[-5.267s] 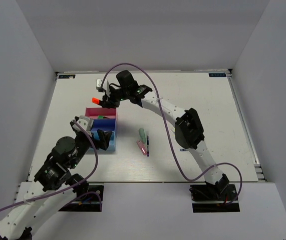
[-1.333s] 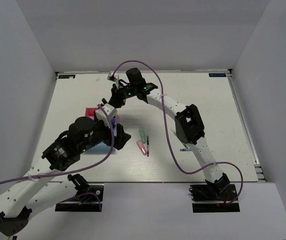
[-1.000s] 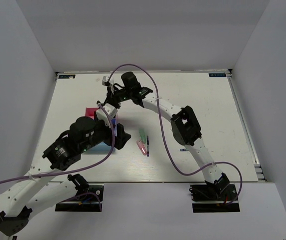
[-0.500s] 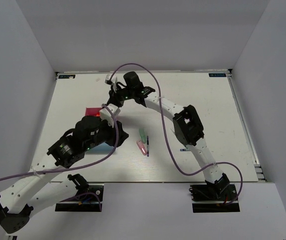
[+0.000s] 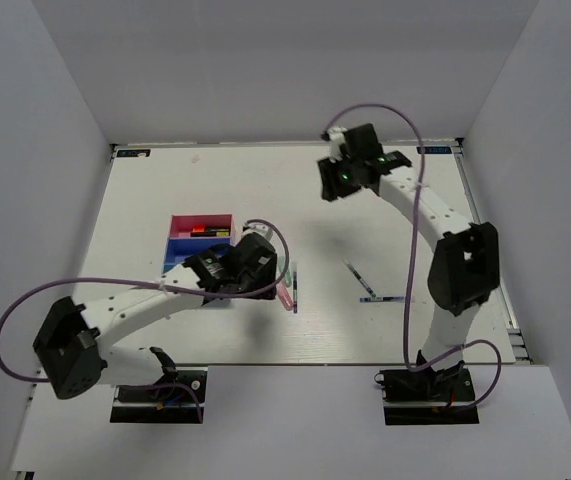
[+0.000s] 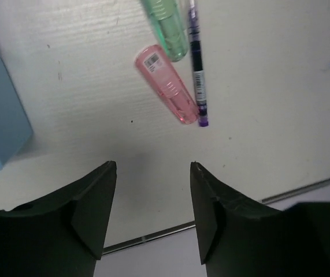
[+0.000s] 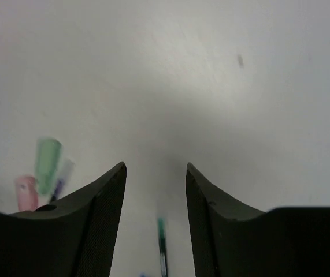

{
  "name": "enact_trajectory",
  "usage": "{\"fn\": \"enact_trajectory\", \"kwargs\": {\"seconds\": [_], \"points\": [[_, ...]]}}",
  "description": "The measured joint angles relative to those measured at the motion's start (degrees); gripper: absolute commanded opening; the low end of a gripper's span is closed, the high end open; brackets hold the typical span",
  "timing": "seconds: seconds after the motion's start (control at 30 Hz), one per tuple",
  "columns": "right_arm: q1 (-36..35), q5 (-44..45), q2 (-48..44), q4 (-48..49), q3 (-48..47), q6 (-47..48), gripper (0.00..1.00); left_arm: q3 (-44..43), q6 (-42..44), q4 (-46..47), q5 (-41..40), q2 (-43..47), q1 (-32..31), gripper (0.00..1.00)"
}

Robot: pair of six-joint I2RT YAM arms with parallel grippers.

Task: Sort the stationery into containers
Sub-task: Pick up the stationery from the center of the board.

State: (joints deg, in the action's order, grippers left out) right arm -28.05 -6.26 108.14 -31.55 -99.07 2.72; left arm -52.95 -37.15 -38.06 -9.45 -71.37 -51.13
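Left claw (image 5: 263, 275) and right claw (image 5: 333, 182) released over loose stationery.
From above, the pink highlighter (image 5: 283, 295) is seen on the surface (image 5: 405, 230), the left claw just left of it, the magenta tray (image 5: 202, 222) and dark blue tray (image 5: 187, 245) farther left, and the right claw well behind it. In the left wrist view, empty parted fingers are held near it; a green highlighter (image 6: 166, 26) and a purple pen (image 6: 196, 63) lie beside it. In the blurred right wrist view, empty parted fingers are shown, with it far off at lower left.
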Motion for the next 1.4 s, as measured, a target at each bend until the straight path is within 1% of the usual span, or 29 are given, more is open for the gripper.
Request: {"fn": "enact_trajectory", "kwargs": {"seconds": [0.07,0.1,0.2,0.23,0.3,0.4,0.43,0.47,0.57,0.63,0.7,0.83,1.17,1.27,1.37,1.4], "points": [[5.2,-1.3,-4.0,-2.4,9.0,-1.7,0.49,0.0,-5.0,0.0,-2.5,-4.7,-1.5,0.82],[7.4,-2.0,-5.9,-2.5,14.0,-2.3,0.49,-0.1,-7.4,-0.2,-3.5,-6.7,-2.2,0.86],[10.7,-4.3,-11.3,-4.7,27.1,-3.9,0.5,-2.1,-14.2,-1.1,-6.3,-13.4,-3.9,0.86],[10.8,-5.1,-13.1,-5.4,29.9,-4.2,0.52,-3.4,-15.8,-1.2,-6.7,-15.5,-4.2,0.84],[10.9,-7.1,-17.4,-5.8,34.3,-4.9,0.52,-6.1,-18.7,-0.9,-7.4,-19.3,-4.6,0.8],[11.8,-10.1,-24.8,-4.5,38.6,-5.6,0.52,-9.1,-21.6,-0.2,-8.5,-23.6,-5.1,0.77],[12.4,-10.7,-26.6,-4.2,38.9,-5.6,0.52,-10.0,-22.3,-0.4,-9.0,-24.7,-5.1,0.77],[13.1,-11.4,-28.0,-4.0,39.0,-5.7,0.52,-11.3,-23.0,-0.8,-9.6,-25.8,-5.1,0.74],[15.2,-13.5,-30.0,-2.4,39.0,-6.1,0.52,-15.2,-24.5,-2.0,-11.2,-28.8,-5.1,0.72],[16.5,-15.1,-30.0,-1.7,39.1,-6.5,0.52,-16.7,-25.2,-2.5,-11.8,-30.2,-5.1,0.67],[17.7,-16.6,-29.8,-1.3,39.6,-6.7,0.52,-16.9,-25.7,-3.0,-12.4,-30.6,-5.1,0.64],[19.6,-19.0,-28.8,-1.4,40.0,-6.9,0.52,-16.8,-26.9,-4.8,-13.4,-30.6,-5.1,0.61],[23.1,-23.1,-28.5,-1.4,40.1,-7.1,0.52,-16.0,-28.6,-6.3,-14.2,-30.8,-5.0,0.59],[24.0,-24.3,-28.5,-1.4,40.4,-7.1,0.52,-16.0,-28.9,-6.3,-14.2,-31.9,-4.9,0.56],[24.8,-25.4,-28.5,-1.4,40.8,-7.1,0.52,-16.0,-29.2,-6.3,-14.1,-33.4,-4.8,0.56],[25.1,-25.7,-28.5,-1.5,40.8,-7.1,0.5,-16.0,-29.2,-6.3,-14.0,-33.9,-4.6,0.55]]}}
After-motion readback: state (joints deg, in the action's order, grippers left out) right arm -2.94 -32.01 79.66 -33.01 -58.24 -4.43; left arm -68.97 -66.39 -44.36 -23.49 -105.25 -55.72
